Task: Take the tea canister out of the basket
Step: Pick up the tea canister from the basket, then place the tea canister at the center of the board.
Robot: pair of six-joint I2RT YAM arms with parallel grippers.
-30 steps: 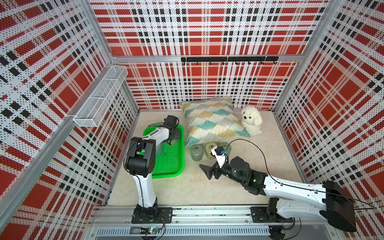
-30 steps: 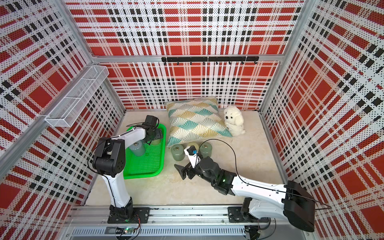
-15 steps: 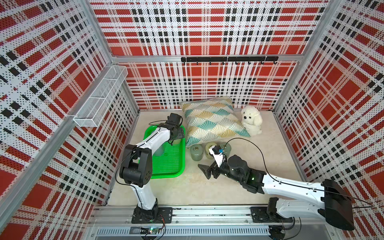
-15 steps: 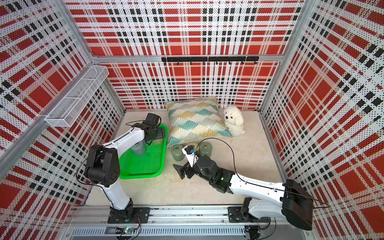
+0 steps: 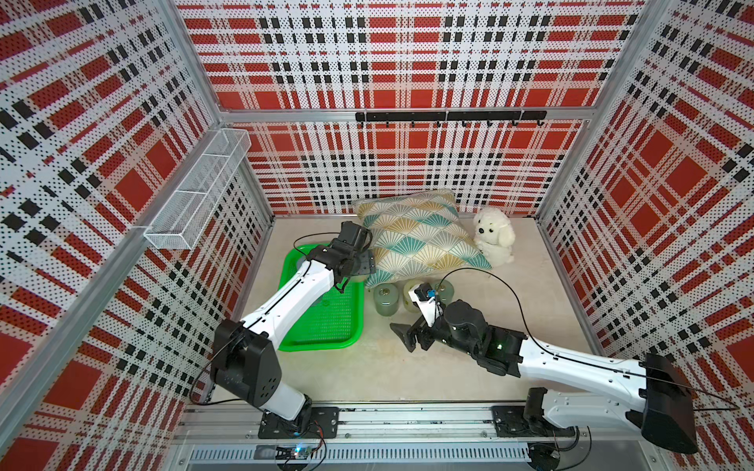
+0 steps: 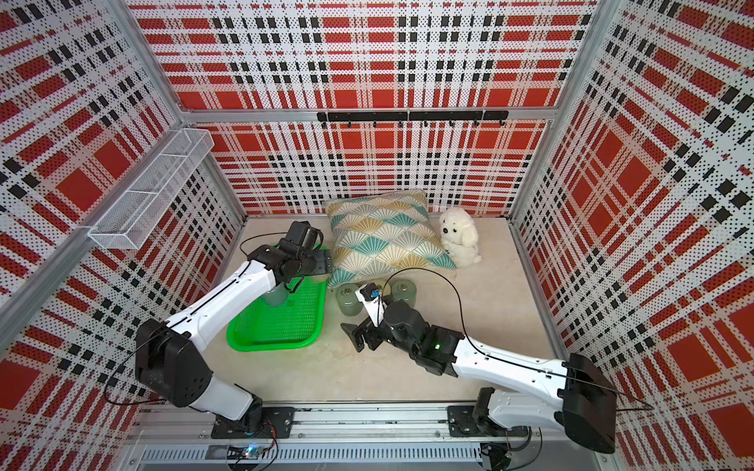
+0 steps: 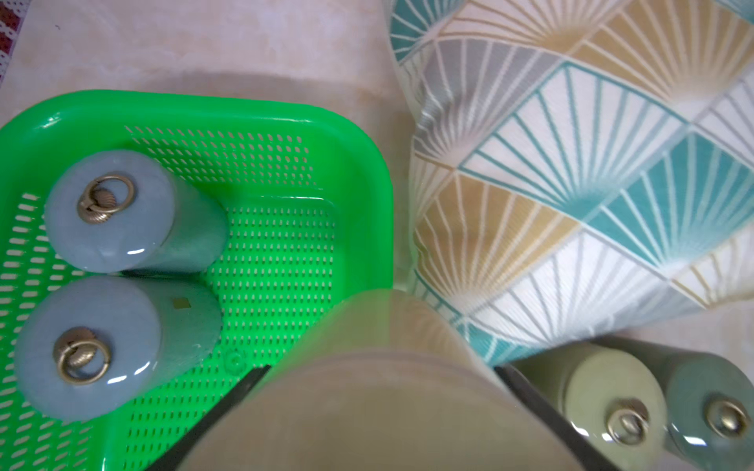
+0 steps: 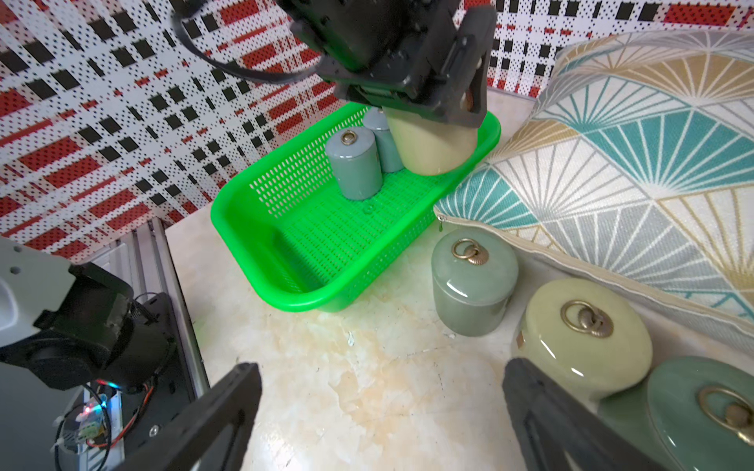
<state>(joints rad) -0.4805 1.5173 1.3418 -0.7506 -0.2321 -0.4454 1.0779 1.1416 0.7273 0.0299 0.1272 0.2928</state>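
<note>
left arm swung out; left gripper clamps tea canister over basket 2 o'clock rim; keep clear of pillow; right gripper wide.

The left pincer grips a cream tea canister over the green basket, where two grey canisters stand; the right pincer gapes above the marbled worktop.

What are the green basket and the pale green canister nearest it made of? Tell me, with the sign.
The basket: moulded plastic, glossy; uniform bright green, punched slots, shiny rim. The canister: probably glazed ceramic or jade-like stone; milky sheen, sharp highlights. Its lid ring: brass-looking metal.
</note>
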